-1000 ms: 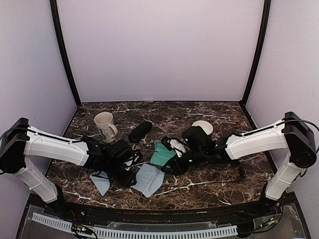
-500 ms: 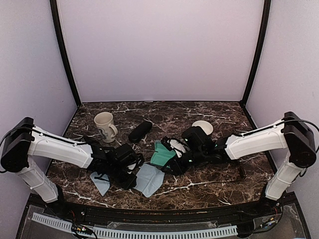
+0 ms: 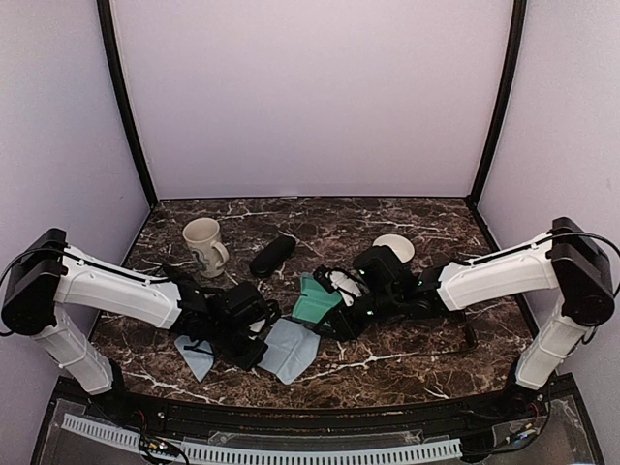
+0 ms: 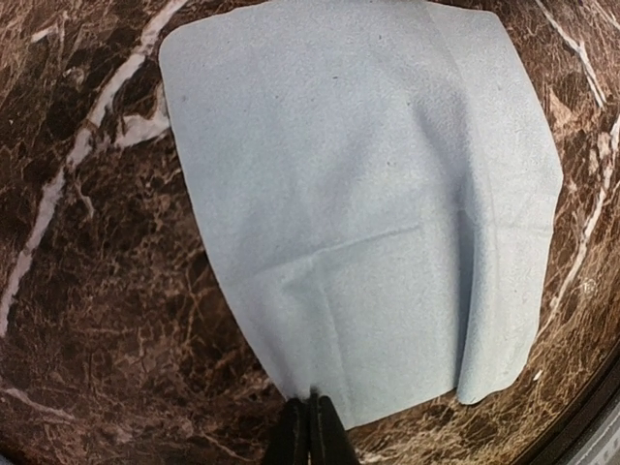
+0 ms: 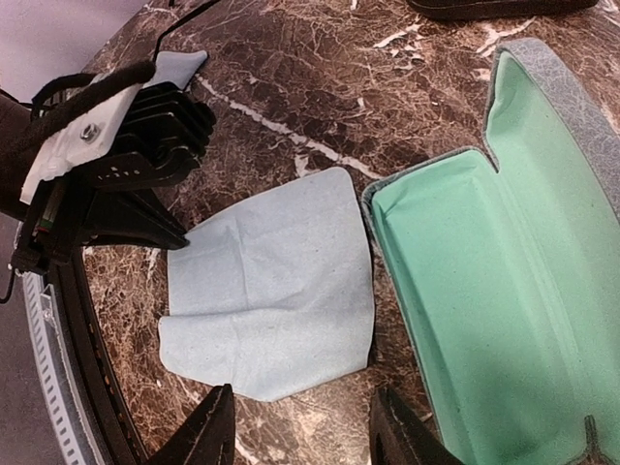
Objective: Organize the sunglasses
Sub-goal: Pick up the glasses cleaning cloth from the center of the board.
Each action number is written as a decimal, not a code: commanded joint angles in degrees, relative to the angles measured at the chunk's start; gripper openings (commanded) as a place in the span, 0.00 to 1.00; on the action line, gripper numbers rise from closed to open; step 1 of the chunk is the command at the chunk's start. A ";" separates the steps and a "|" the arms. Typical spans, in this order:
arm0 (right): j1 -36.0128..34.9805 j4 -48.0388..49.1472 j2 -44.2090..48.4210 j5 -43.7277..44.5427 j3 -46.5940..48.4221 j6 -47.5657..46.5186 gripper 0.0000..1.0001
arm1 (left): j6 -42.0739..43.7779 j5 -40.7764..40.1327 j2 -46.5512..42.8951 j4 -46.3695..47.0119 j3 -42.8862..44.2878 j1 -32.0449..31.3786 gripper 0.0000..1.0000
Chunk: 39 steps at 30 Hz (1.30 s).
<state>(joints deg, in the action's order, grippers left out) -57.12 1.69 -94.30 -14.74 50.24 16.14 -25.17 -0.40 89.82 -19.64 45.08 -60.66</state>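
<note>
No pair of sunglasses shows plainly; a thin dark line (image 3: pixel 191 341) crosses a small blue cloth (image 3: pixel 197 356) beside my left arm, too fine to identify. My left gripper (image 4: pixel 310 431) is shut, pinching the near edge of a larger light-blue cloth (image 4: pixel 368 194) that lies flat on the marble. An open blue-grey case with green lining (image 5: pixel 484 281) lies just right of that cloth (image 5: pixel 271 291). Over the gap between cloth and case hovers my right gripper (image 5: pixel 302 431), open and with nothing between its fingers. In the top view, the left gripper (image 3: pixel 254 344) and right gripper (image 3: pixel 339 315) flank the cloth (image 3: pixel 289 349).
A black oblong case (image 3: pixel 272 256) lies behind the open case (image 3: pixel 315 300). A cream mug (image 3: pixel 203 242) stands at the back left and a white round dish (image 3: pixel 393 247) at the back right. The table's front edge runs close to both cloths.
My left gripper has closed on the cloth's near edge. The right arm has held still.
</note>
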 commanded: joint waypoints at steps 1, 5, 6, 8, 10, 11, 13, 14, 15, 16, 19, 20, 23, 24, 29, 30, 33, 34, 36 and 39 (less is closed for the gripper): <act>-0.45 1.86 -2.06 0.14 2.39 -0.25 0.48 | 1.50 -1.05 -1.73 -3.73 -1.07 -0.42 0.00; -0.45 2.26 -4.46 -0.35 5.12 0.03 0.47 | 1.77 -1.42 -3.67 -3.94 -2.23 -0.21 0.00; -0.45 2.26 -5.15 -0.45 5.93 0.14 0.47 | 1.74 -1.08 -4.07 -3.66 -2.68 -0.05 0.00; -0.57 2.49 -7.02 -0.78 7.75 0.24 0.46 | 1.37 -0.59 -4.62 -2.88 -3.53 0.23 0.00; -0.83 2.52 -8.52 -1.26 9.94 0.34 0.45 | 0.98 -0.29 -5.03 -1.72 -4.55 0.28 0.00; -1.00 2.57 -9.24 -1.36 10.55 0.37 0.45 | 0.67 -0.25 -5.23 -1.07 -5.04 0.36 0.00; -1.25 2.60 -10.82 -1.58 12.38 0.49 0.45 | -0.08 -0.22 -5.84 0.79 -6.50 0.45 0.00; -1.36 2.67 -11.72 -1.73 13.18 0.62 0.45 | -0.63 -0.29 -6.25 2.22 -7.46 0.46 0.00; -1.39 2.74 -12.56 -1.90 13.88 0.83 0.45 | -1.07 -0.24 -6.65 3.55 -8.40 0.54 0.00; -1.49 2.78 -13.50 -2.07 14.65 1.14 0.45 | -1.49 -0.10 -7.11 4.80 -9.13 0.55 0.00; -1.59 3.25 -16.04 -3.00 17.19 1.79 0.44 | -2.02 -0.03 -7.72 7.74 -10.96 0.55 0.00; -1.69 3.25 -16.87 -3.27 18.00 1.79 0.44 | -2.07 0.01 -7.81 8.48 -11.37 0.55 0.00; -1.97 2.86 -19.39 -3.79 20.27 1.80 0.44 | -2.07 0.22 -7.50 9.54 -12.01 0.55 0.00; -2.06 2.71 -20.14 -3.96 21.00 1.79 0.44 | -2.03 0.15 -7.35 9.74 -12.08 0.55 0.00; -2.46 2.15 -23.25 -4.09 24.19 1.71 0.44 | -2.15 0.05 -7.50 10.47 -12.65 0.55 0.00; -2.54 1.91 -23.73 -4.09 24.73 1.58 0.44 | -2.21 0.05 -7.59 10.66 -12.71 0.55 0.00; -2.77 1.35 -25.12 -3.73 25.99 1.32 0.44 | -2.51 0.23 -8.02 11.06 -13.08 0.55 0.00; -2.86 1.15 -25.76 -3.61 26.36 1.20 0.44 | -2.52 0.28 -8.12 11.08 -13.18 0.59 0.00; -2.82 0.74 -26.58 -3.47 27.10 1.18 0.44 | -2.60 0.31 -8.38 11.05 -13.40 0.55 0.00; -2.82 0.53 -27.47 -3.12 27.68 1.15 0.44 | -2.99 0.31 -8.85 11.19 -13.85 0.55 0.00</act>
<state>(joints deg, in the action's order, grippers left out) -59.48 2.57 -120.03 -18.20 76.05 17.43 -27.44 -0.51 81.65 -7.07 33.34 -60.27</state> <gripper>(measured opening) 0.439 0.004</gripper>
